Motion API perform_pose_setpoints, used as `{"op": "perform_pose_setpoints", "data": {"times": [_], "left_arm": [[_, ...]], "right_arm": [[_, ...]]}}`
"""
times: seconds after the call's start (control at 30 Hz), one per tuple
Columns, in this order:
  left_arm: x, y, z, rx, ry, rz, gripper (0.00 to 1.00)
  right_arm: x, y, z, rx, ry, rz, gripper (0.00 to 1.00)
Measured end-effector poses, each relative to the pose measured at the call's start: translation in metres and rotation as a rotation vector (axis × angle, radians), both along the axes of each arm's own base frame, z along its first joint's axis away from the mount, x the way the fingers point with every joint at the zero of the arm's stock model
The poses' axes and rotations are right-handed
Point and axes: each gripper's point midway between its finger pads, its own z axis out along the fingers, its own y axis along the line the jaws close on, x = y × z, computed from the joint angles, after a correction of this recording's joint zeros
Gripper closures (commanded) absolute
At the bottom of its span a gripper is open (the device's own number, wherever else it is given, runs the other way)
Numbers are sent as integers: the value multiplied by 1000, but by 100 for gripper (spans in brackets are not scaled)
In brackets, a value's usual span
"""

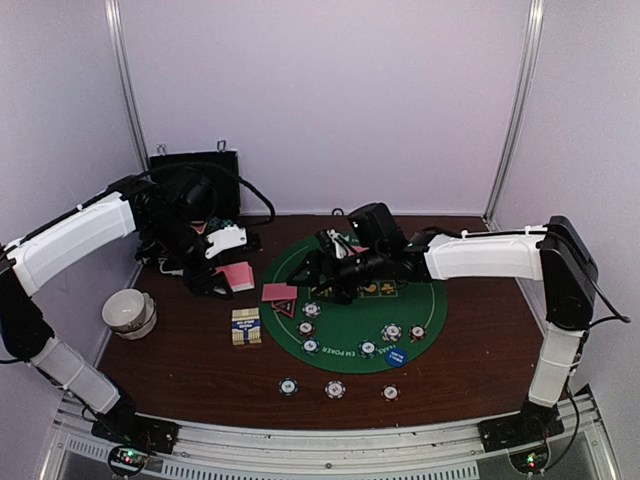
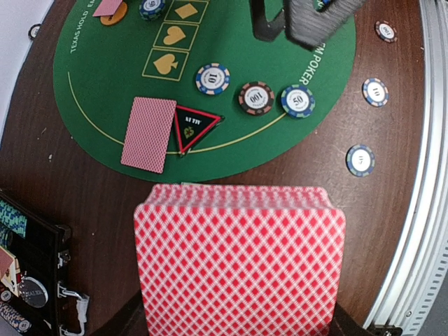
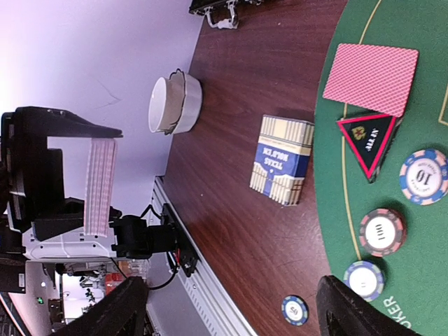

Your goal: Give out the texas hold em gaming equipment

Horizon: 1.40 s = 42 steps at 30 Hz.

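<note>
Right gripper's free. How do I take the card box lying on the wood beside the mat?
I'd come straight down with the right gripper, jaws across the two long edges of the card box at mid-length. It lies flat, so only its thin sides offer a hold, and bare table shows along both.

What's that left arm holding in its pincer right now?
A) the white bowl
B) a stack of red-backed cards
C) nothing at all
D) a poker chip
B: the left pincer is shut on a deck of red-backed cards, which fills the left wrist view.
</note>
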Motion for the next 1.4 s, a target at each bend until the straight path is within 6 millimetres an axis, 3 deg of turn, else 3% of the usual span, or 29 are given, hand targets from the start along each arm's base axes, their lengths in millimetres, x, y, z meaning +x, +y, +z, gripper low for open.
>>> {"op": "perform_pose_setpoints", "data": {"times": [0.3, 0.7, 1.0, 1.27, 1.4], "left_arm": [[1, -4, 7, -26, -1, 0, 100], [0, -2, 6, -27, 12, 8, 100], [-1, -1, 6, -27, 17, 9, 100], [-1, -1, 6, -27, 17, 9, 100], [-1, -1, 6, -27, 17, 9, 100]], "right_arm": [[-28, 42, 33, 188, 13, 46, 15], [-30, 78, 30, 258, 60, 79, 16], [-31, 84, 40, 295, 59, 95, 17], [-26, 75, 27, 248, 75, 81, 19], [-22, 60, 17, 198, 80, 66, 19]]}}
